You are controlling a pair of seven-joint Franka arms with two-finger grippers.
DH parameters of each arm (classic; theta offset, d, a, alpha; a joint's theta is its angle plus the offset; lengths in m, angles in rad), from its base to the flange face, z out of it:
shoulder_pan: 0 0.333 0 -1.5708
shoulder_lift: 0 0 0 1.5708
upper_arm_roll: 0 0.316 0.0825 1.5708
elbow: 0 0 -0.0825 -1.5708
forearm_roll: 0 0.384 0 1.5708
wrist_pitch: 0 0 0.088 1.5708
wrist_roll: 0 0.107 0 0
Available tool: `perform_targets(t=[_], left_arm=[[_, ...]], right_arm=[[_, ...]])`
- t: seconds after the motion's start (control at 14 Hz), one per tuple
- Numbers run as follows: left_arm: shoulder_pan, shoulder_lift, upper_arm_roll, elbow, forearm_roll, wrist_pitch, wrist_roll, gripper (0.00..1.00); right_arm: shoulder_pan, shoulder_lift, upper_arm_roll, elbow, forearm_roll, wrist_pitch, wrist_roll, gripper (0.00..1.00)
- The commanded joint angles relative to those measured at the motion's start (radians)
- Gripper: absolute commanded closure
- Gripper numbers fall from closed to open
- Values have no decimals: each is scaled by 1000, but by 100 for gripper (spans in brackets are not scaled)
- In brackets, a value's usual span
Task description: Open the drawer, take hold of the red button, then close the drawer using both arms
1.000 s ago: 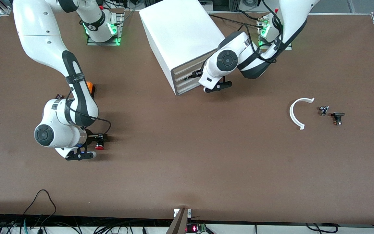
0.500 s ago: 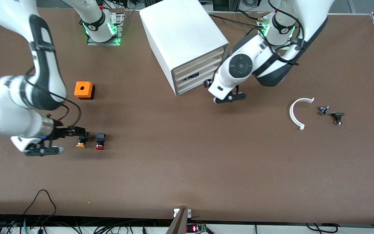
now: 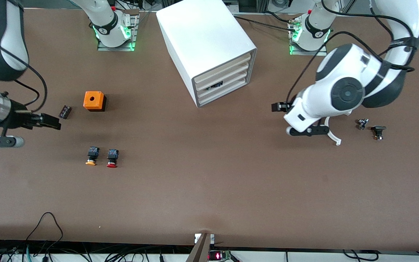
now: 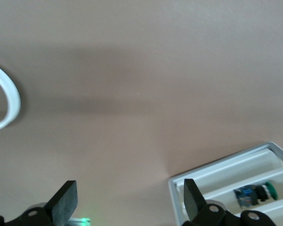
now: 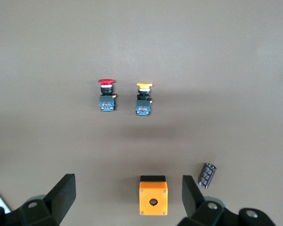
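Look low in the front view's left third and you find the red button [image 3: 112, 159] lying on the brown counter [image 3: 209, 182], its cap toward the front camera, just beside the yellow-capped button [image 3: 91, 157]. The right claw [image 3: 51, 122] hangs at the frame's left edge, above and apart from both buttons, its fingers [image 5: 61, 194] spread wide and empty (the right wrist view shows the two buttons, the orange cube [image 5: 153, 195] and a small dark cylinder [image 5: 207, 174]). The left claw [image 3: 279, 107] sits right of centre in the front view, over bare counter, well apart from the button; its fingers [image 4: 66, 201] stand wide, holding nothing. The white curved strip [image 3: 334, 136] lies partly under that arm. In the upper middle, the cabinet [image 3: 206, 40] shows its open shelves.
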Motion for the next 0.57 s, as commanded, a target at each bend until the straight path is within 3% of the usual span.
perform_targets(t=[0.0, 0.07, 0.21, 0.36, 0.5], left_arm=[[20, -77, -6, 35, 53, -60, 168, 1], [15, -89, 17, 56, 55, -80, 217, 1], [-32, -159, 129, 49, 41, -80, 344, 1], [-173, -225, 334, 44, 32, -73, 469, 1], [-249, -271, 477, 37, -35, -38, 538, 1]], right_arm=[[-145, -119, 171, -31, -31, -89, 35, 0], [-157, -154, 185, -34, -40, -115, 45, 0], [-222, -206, 252, -34, -48, -161, 50, 0], [-222, -275, 255, -65, -51, -181, 57, 0], [-216, -361, 255, -143, -69, -160, 88, 0]])
